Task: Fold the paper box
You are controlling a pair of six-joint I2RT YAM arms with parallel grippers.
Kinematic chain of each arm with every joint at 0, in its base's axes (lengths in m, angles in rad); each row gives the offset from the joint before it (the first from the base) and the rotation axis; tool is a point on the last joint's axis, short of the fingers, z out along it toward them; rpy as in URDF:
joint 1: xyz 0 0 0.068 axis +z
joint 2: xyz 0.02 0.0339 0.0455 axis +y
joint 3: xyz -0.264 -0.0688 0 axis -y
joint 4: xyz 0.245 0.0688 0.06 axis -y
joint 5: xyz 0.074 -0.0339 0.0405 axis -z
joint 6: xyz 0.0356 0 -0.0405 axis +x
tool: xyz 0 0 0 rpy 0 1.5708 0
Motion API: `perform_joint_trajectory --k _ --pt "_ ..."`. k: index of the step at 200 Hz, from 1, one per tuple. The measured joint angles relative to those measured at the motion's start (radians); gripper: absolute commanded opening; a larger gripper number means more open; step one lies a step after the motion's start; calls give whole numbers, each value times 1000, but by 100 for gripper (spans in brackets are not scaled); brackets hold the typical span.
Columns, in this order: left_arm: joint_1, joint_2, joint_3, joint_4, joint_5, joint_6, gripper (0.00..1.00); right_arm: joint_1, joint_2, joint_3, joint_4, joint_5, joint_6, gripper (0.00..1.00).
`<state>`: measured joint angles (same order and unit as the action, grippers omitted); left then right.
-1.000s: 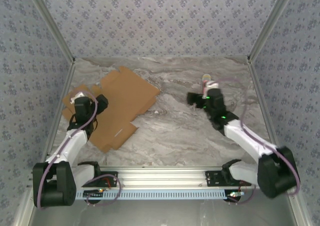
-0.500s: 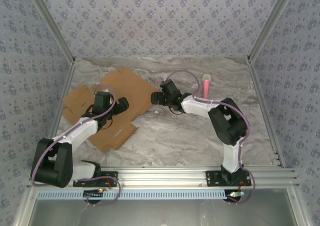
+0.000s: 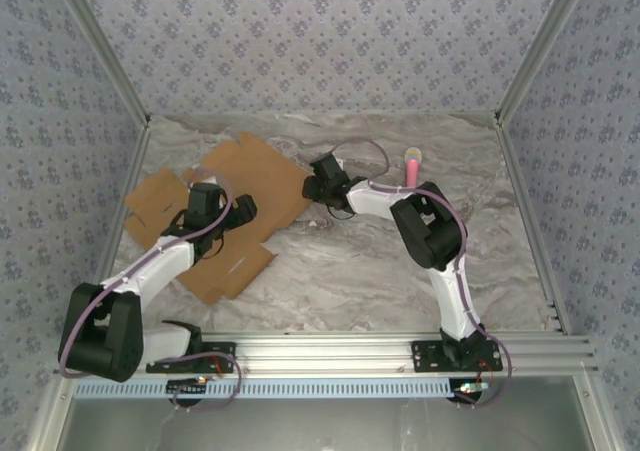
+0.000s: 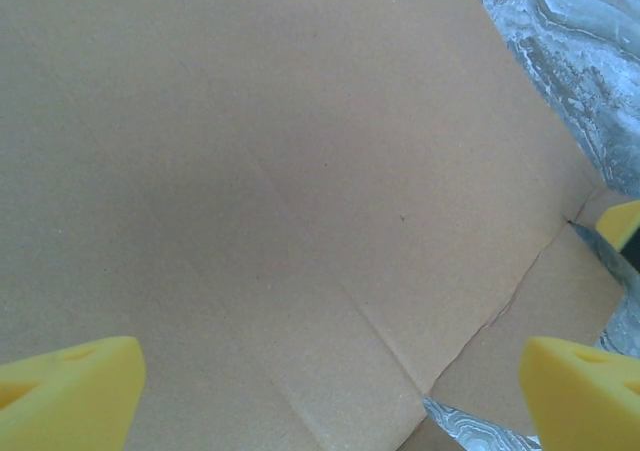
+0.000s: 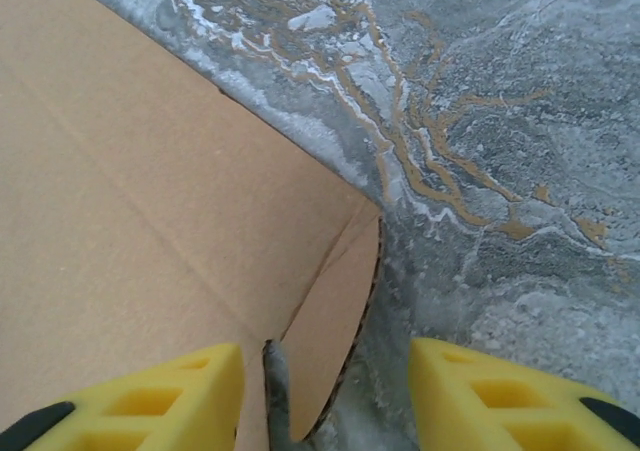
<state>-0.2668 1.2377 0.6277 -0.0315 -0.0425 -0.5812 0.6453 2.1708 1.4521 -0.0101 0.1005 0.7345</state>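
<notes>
The paper box point(image 3: 262, 183) lies as a flat brown die-cut sheet on the left half of the marble table point(image 3: 400, 261). My left gripper point(image 3: 243, 209) hovers over the sheet's middle, open; in the left wrist view its yellow fingertips point(image 4: 75, 386) stand wide apart over creased cardboard point(image 4: 300, 171). My right gripper point(image 3: 318, 187) is at the sheet's right corner. In the right wrist view it point(image 5: 325, 361) is open, straddling a small rounded corner flap point(image 5: 335, 336). One finger is over the cardboard point(image 5: 120, 191), the other over bare table.
A small pink stick point(image 3: 411, 168) lies at the back, right of the right gripper. Patterned walls close in the table on three sides. The metal rail point(image 3: 330, 349) with the arm bases runs along the near edge.
The right arm swung from beside the pink stick leftward to the sheet's right corner, and its jaws narrowed. The left gripper shifted right over the cardboard, then held still.
</notes>
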Motion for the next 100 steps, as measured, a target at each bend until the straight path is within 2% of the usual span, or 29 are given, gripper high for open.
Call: perform_joint_trajectory --k 39,79,100 --pt "0 -14 0 -2 -4 6 96 -16 7 0 29 11 67 31" --pt "0 -31 0 -3 -10 13 96 -41 16 0 98 19 143 13" --pt "0 -42 0 -4 -10 13 96 -61 17 -13 143 17 172 9"
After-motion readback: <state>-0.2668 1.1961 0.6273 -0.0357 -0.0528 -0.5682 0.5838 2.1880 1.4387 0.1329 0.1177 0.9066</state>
